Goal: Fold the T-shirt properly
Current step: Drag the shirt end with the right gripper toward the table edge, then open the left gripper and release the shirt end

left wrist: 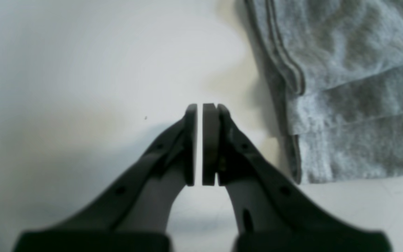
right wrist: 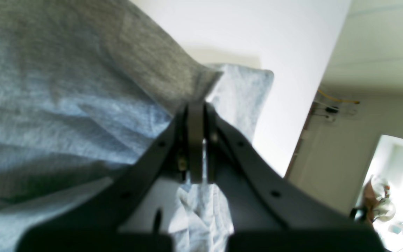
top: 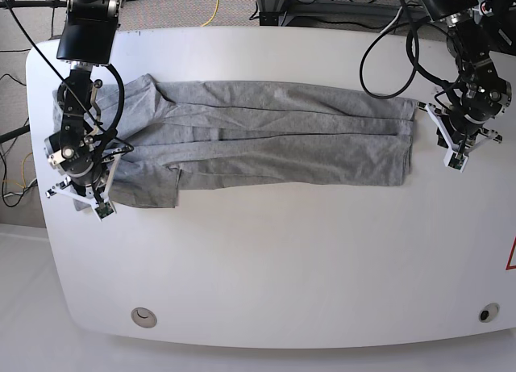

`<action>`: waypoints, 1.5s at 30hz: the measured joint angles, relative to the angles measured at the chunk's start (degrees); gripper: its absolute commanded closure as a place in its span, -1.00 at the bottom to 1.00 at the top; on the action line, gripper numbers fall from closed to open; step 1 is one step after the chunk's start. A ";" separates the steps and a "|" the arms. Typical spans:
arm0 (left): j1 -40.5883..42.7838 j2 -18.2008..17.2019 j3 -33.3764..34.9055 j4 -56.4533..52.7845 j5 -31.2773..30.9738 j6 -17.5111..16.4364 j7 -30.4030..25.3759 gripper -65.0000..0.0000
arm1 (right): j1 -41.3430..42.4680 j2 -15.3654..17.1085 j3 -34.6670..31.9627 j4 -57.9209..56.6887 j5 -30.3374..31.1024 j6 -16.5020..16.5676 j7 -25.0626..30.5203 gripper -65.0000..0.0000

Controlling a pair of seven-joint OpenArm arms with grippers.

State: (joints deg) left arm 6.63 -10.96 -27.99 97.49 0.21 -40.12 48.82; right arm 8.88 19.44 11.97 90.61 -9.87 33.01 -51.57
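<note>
You've got a glossy white worktop (top: pixel 266 259) with rounded corners here, and the whole near half of it is bare apart from a small round fitting (top: pixel 144 315) near the front left corner in the base view and another round one (top: pixel 484 313) at the front right. Past the far edge there's a mess of black cables (top: pixel 387 41) and a bit of yellow wire on the floor.

Moving back, the light heather-grey cotton T-shirt (top: pixel 274 142) lies across the far half as a long folded band, running nearly from one arm to the other, with stacked hem edges at one end and a wider bunched bit at the other.

Your left gripper (left wrist: pixel 199 143) is just beside the hem end of the shirt, over bare worktop. Its fingers (left wrist: pixel 209 140) are almost together, only a thin sliver of light between them, and nothing is caught in there. In the left wrist view the layered hems sit off to the side, near but not touching.

Your right gripper (right wrist: pixel 197 140) is at the opposite, bunched end. Its fingers (right wrist: pixel 195 133) are clamped on a fold of the grey fabric, which rises to a peak right at the tips, with more cloth bunched below them.
</note>
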 measured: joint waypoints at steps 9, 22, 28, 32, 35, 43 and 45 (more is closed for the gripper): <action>0.02 -0.02 0.02 -0.04 -0.04 0.00 0.00 0.95 | -6.25 -0.81 5.97 7.28 0.96 0.31 -0.17 1.00; 0.02 -0.04 -0.04 -0.04 0.02 0.00 0.02 0.95 | -13.73 -0.92 10.62 9.86 0.87 0.20 -2.95 1.00; 0.00 -0.02 -0.02 -0.04 0.00 -0.02 0.02 0.95 | -16.46 -1.31 11.37 10.01 0.46 0.00 -3.19 1.00; 0.02 -0.02 0.09 -0.04 0.00 -0.02 0.02 0.95 | -17.49 -2.69 11.19 10.01 0.59 0.22 -3.37 1.00; 0.02 -0.09 1.01 -0.04 0.22 0.15 0.04 0.95 | -17.66 -2.95 10.97 10.01 0.87 0.39 -3.32 1.00; 0.02 0.11 1.88 -0.04 -0.15 -0.02 -0.17 0.95 | -17.55 -2.45 11.30 9.94 0.59 0.15 -3.17 1.00; 0.02 0.09 1.77 -0.04 0.02 0.00 -0.15 0.95 | -17.44 -2.49 11.28 9.94 0.63 0.15 -3.17 0.93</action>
State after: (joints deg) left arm 6.66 -10.87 -26.22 97.45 0.23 -40.12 48.66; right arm -8.56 16.95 23.24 100.55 -9.23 33.17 -54.74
